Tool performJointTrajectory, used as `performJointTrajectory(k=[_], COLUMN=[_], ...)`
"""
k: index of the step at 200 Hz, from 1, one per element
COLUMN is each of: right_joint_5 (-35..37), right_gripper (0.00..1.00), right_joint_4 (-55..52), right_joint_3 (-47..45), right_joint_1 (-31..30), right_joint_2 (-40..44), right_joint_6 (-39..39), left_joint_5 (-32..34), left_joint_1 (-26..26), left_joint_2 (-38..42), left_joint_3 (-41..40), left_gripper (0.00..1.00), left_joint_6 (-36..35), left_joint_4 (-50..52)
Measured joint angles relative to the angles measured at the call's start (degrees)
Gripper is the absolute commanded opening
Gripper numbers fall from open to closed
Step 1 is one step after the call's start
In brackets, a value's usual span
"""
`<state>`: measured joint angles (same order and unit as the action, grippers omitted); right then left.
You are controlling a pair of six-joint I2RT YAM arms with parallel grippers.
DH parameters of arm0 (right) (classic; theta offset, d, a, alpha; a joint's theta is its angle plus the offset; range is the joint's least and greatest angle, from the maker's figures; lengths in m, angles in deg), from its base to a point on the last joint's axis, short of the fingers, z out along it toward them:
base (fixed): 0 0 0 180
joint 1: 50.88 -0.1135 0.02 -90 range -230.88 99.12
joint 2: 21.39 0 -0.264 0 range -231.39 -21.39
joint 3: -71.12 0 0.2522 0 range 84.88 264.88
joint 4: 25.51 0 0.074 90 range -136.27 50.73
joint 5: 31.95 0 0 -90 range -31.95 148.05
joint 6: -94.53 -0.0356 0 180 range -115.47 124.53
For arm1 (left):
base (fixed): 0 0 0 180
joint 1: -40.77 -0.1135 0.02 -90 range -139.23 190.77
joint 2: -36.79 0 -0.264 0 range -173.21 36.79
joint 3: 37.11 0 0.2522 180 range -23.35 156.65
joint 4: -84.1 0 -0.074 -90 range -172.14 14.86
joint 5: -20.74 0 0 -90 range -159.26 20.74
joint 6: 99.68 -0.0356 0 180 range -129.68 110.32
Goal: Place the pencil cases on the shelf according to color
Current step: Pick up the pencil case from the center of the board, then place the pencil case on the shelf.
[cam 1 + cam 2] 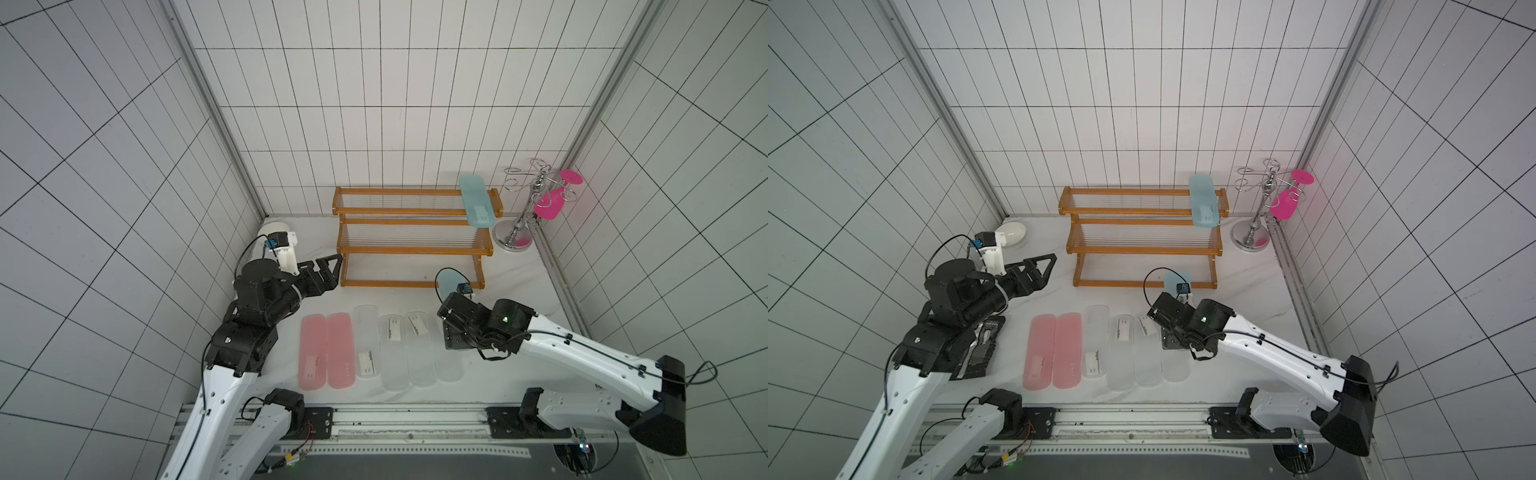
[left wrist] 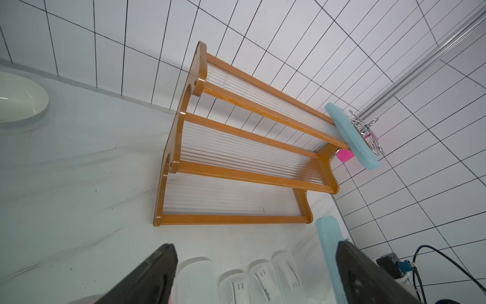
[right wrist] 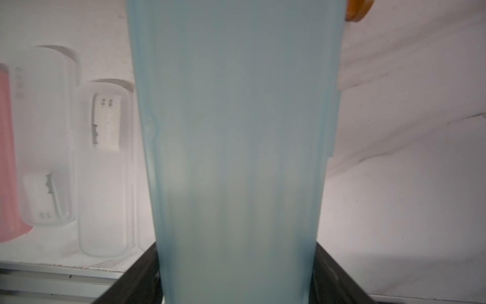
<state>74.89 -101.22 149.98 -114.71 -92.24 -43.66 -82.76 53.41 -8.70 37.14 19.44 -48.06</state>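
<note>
The right end effector (image 3: 235, 287) clamps a teal pencil case (image 3: 236, 131) at frame centre. The left end effector (image 1: 330, 268), mid-left, gapes empty beside the shelf (image 1: 411, 250).

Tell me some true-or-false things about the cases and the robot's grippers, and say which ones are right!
1. A teal case lies on the shelf's top tier. True.
2. The right gripper is empty. False: it grips the second teal case.
3. Both pink cases lie on the table. True.
4. The left gripper holds a clear case. False: it is open and empty; all four clear cases lie on the table.
</note>
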Motion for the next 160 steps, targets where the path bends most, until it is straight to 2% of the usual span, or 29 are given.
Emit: performJointTrajectory(k=[51,101,160], right_joint_5=[1.46,-0.66,-3.34], right_gripper=[0.68,0.68,0.69], right_joint_4=[-2.29,-2.75,-4.15], right_joint_3=[22.23,43.17,64.00], right_joint_1=[1.01,13.38,23.21], right_joint_2=[-6.67,-14.93,-32.81], right_joint_6=[7.78,17.73,26.51], left_joint_5=[-0.07,0.72,1.51], left_joint_1=[-0.02,-0.15,-0.35], left_joint_2=[-8.48,-14.36,-15.52], left_joint_3=[4.15,4.26,-0.42], left_gripper=[0.98,0.99,0.98], left_joint_6=[-0.72,-1.90,-2.82], left_joint_4=[-3.80,-8.92,-13.68])
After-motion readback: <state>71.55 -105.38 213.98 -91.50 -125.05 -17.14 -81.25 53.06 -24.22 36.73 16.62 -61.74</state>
